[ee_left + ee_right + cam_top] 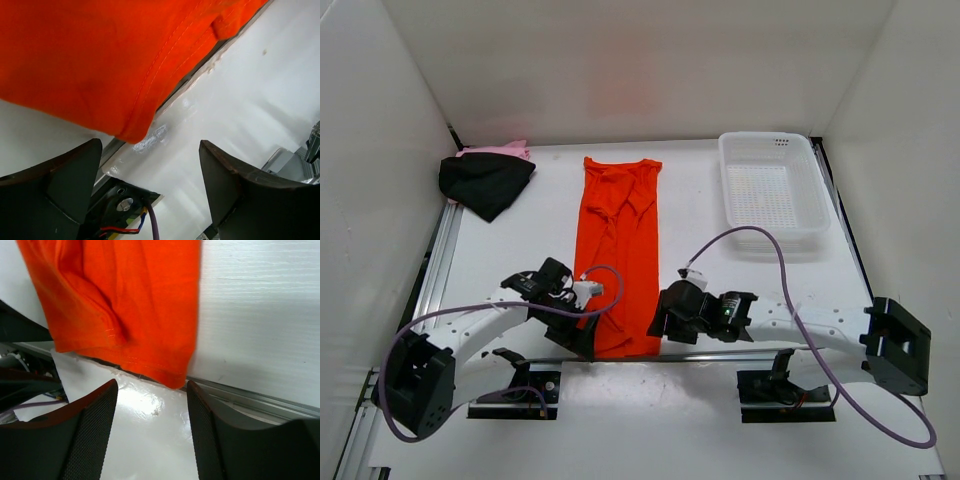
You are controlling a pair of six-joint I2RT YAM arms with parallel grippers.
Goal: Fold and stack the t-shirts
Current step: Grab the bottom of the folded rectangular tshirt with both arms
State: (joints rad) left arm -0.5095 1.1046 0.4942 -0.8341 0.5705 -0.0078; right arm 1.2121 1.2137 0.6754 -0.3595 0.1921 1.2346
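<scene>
**A:** Where is your orange t-shirt (618,250) at this moment?

**B:** You have it flat on the table (530,240), in the middle, as one long narrow strip from 12 o'clock to 6 o'clock. The collar end is at 12 o'clock. The hem at 6 o'clock reaches the metal strip (260,400) at the near edge of the table.

**A:** And the other two?

**B:** Your black t-shirt (485,182) lies in a loose heap at 10 o'clock from the orange one, well apart from it. The pink t-shirt (500,150) shows only as a small edge behind the black one, touching it. The white basket (790,232) stands at 2 o'clock.

**A:** How is your left tool (578,325)?

**B:** It is at the 7 o'clock corner of the orange strip. In its wrist view the left tool (150,147) has the jaws wide apart and nothing is between them. The hem corner is just beyond the dark fingers (55,190).

**A:** And the right tool (665,315)?

**B:** It is at the 5 o'clock corner. The right tool (151,385) also has its jaws apart and grips no cloth. The orange corner ends just beyond the gap, and you see only white table between the fingers (85,440).
</scene>
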